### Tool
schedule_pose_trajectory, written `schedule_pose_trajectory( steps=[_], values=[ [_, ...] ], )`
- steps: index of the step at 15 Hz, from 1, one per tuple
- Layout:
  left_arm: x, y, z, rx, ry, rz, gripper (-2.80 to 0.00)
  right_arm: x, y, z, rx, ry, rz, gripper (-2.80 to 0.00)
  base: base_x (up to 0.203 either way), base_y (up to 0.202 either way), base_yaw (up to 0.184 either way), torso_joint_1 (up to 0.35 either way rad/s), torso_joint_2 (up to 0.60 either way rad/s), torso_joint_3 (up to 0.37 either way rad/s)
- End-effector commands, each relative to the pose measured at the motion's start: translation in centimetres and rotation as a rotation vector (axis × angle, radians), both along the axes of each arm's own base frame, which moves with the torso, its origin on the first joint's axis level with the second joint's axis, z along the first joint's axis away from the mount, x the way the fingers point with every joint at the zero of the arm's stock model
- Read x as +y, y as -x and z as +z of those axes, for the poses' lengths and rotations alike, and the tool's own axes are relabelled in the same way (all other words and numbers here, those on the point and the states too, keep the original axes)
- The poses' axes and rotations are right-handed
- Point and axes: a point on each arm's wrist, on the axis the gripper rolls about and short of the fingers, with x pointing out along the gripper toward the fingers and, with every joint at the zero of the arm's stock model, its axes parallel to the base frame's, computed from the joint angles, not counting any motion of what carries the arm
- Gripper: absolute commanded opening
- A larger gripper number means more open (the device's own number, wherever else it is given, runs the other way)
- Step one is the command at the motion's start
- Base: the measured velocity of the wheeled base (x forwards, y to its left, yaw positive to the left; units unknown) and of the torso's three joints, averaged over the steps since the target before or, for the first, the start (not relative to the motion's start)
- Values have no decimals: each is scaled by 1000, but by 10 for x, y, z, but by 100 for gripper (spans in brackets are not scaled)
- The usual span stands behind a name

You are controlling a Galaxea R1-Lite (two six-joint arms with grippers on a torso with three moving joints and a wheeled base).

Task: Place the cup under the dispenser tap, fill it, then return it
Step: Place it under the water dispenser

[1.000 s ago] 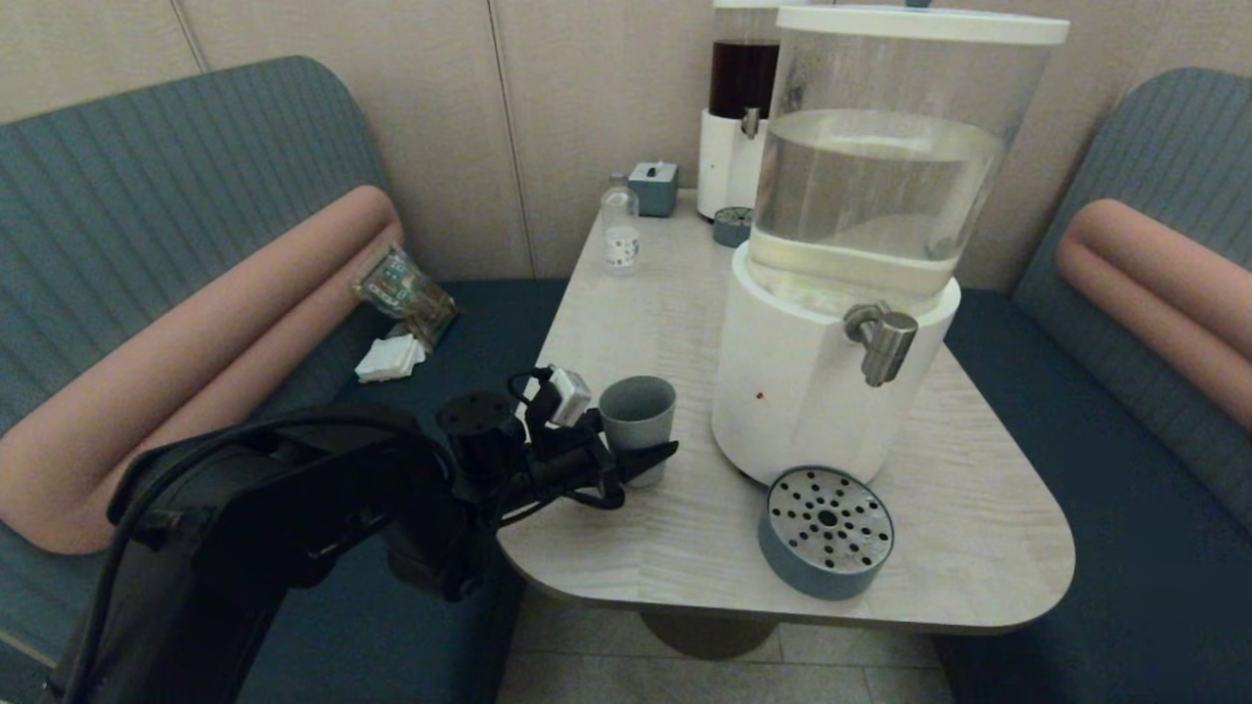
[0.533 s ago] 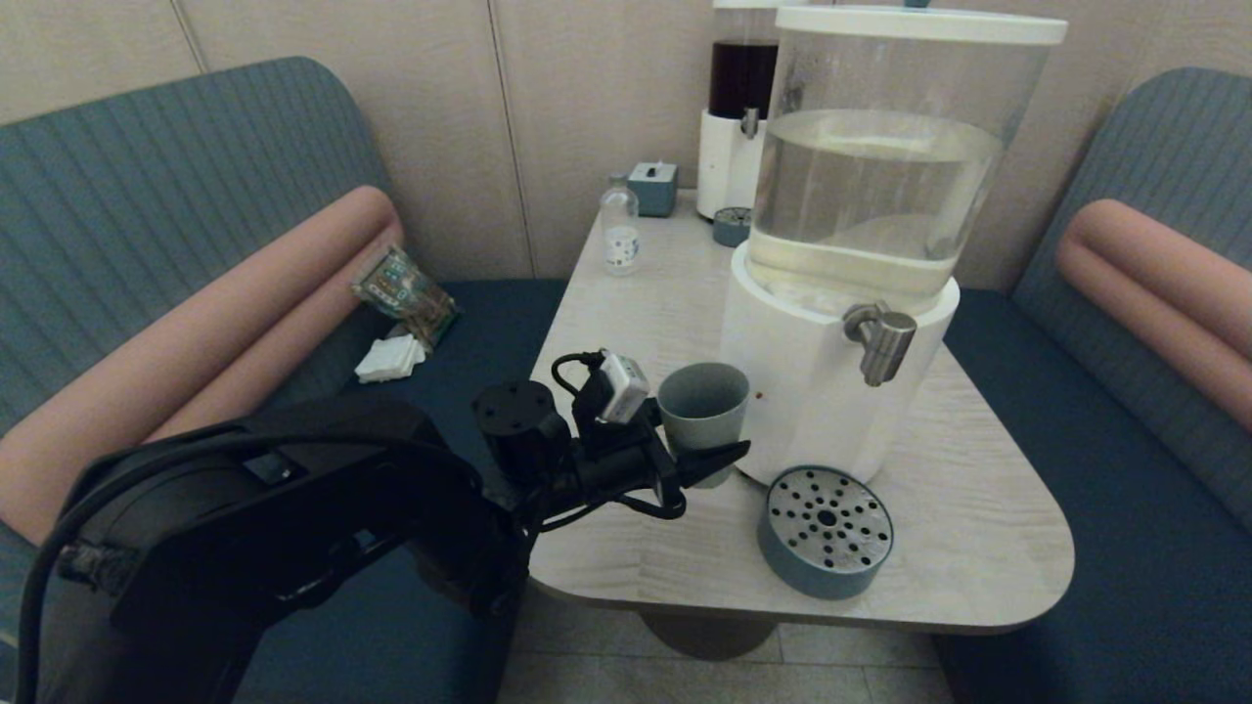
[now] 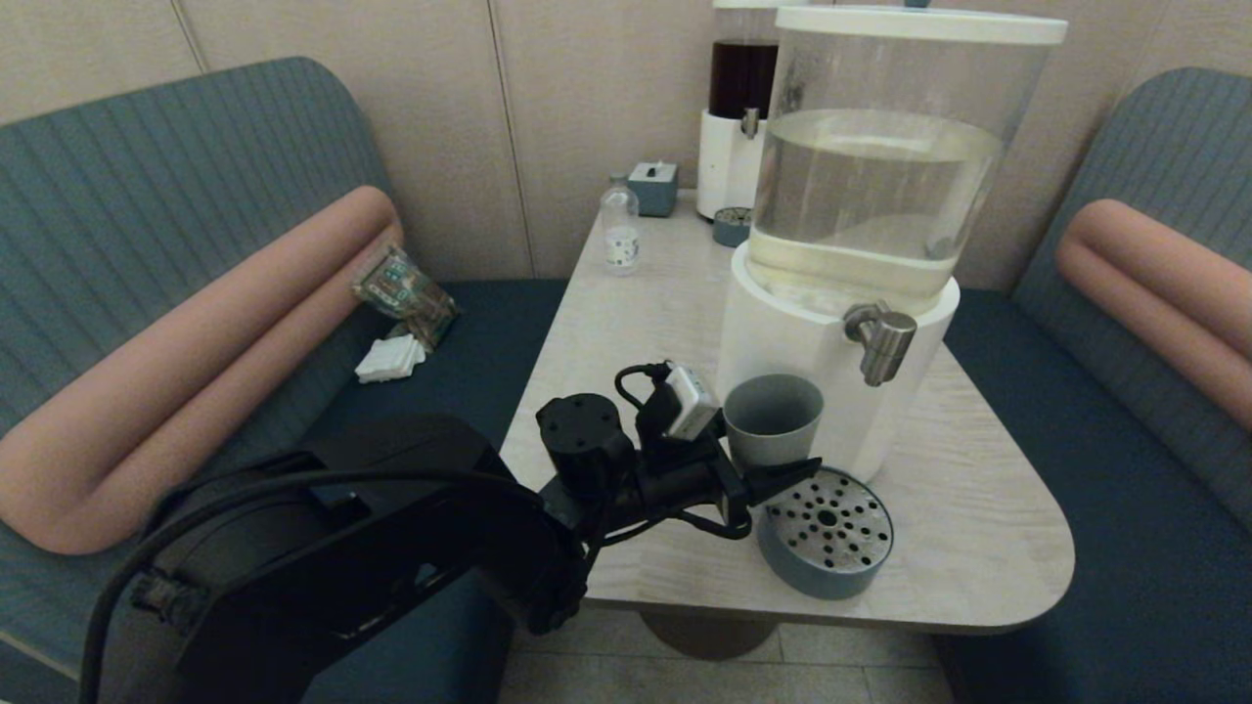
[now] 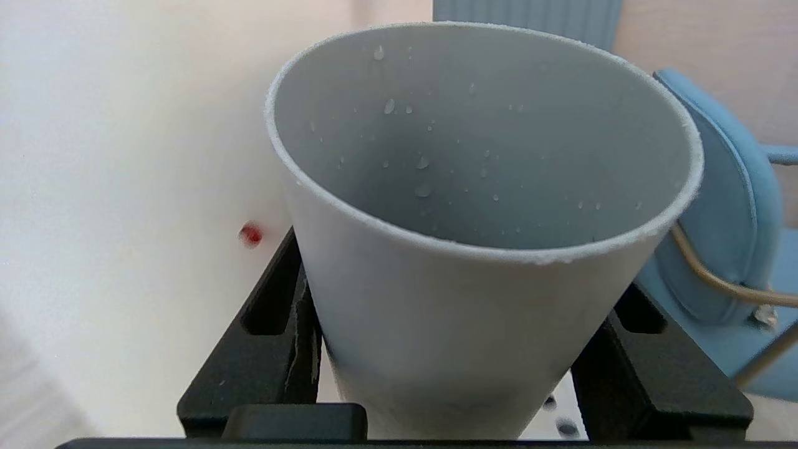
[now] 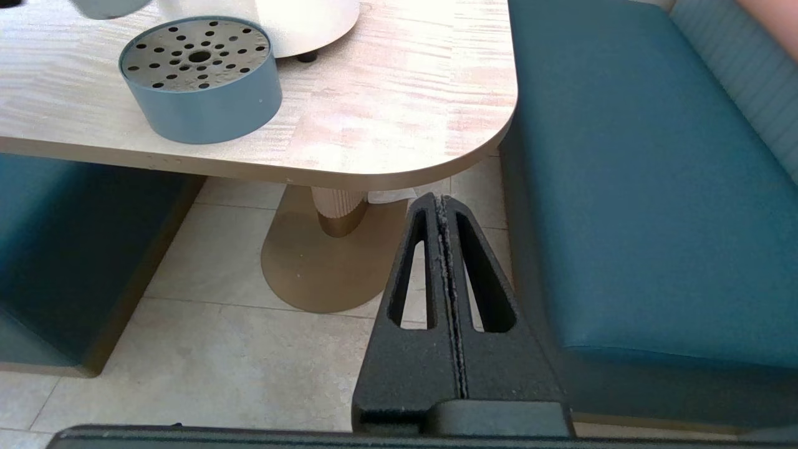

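head view: left gripper pinches the cup low on its wall, one dark finger showing across the front. Cup is upright, held against the front of the white-based dispenser, at the near-left edge of the drip tray. Dispenser tap sits higher and off to the cup's right, so the cup mouth isn't under the spout yet. The cup base hangs clear above the table. Small clear bottle and the dark-liquid dispenser stand well apart at the back, out of the path

left wrist view: cup fills the frame, clamped between both black fingers near its base. Inside is empty apart from scattered droplets. White dispenser wall just beside it

right wrist view: right gripper parked off the table's near-right corner above the floor, fingers pressed together, holding nothing. Drip tray visible on the table

Step, my read: placement leg, cup in transit to the tap, filling not started. Next move calls for shifting the cup right until its mouth is centred below the spout, landing it flat on the perforated tray. Keep it level and clear the tray rim, or the base could catch and tilt
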Motion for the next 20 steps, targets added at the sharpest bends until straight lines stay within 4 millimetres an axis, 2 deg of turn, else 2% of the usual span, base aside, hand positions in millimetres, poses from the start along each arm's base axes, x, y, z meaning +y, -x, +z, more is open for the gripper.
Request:
schedule_pose_trajectory(
  steps=[1, 9, 14, 20],
  values=[
    [-14, -3, -15, -1, 1, -20, -280, 0, 0, 0, 0, 0, 0, -280, 0, 0, 0, 0, 0, 0],
    [-57, -5, -38, -4, 22, -52, -280, 0, 0, 0, 2, 0, 0, -280, 0, 0, 0, 0, 0, 0],
    [-68, -17, -47, -9, 61, -28, -280, 0, 0, 0, 0, 0, 0, -280, 0, 0, 0, 0, 0, 0],
    [-68, -17, -50, 3, 62, -4, -280, 0, 0, 0, 1, 0, 0, -280, 0, 0, 0, 0, 0, 0]
  ],
)
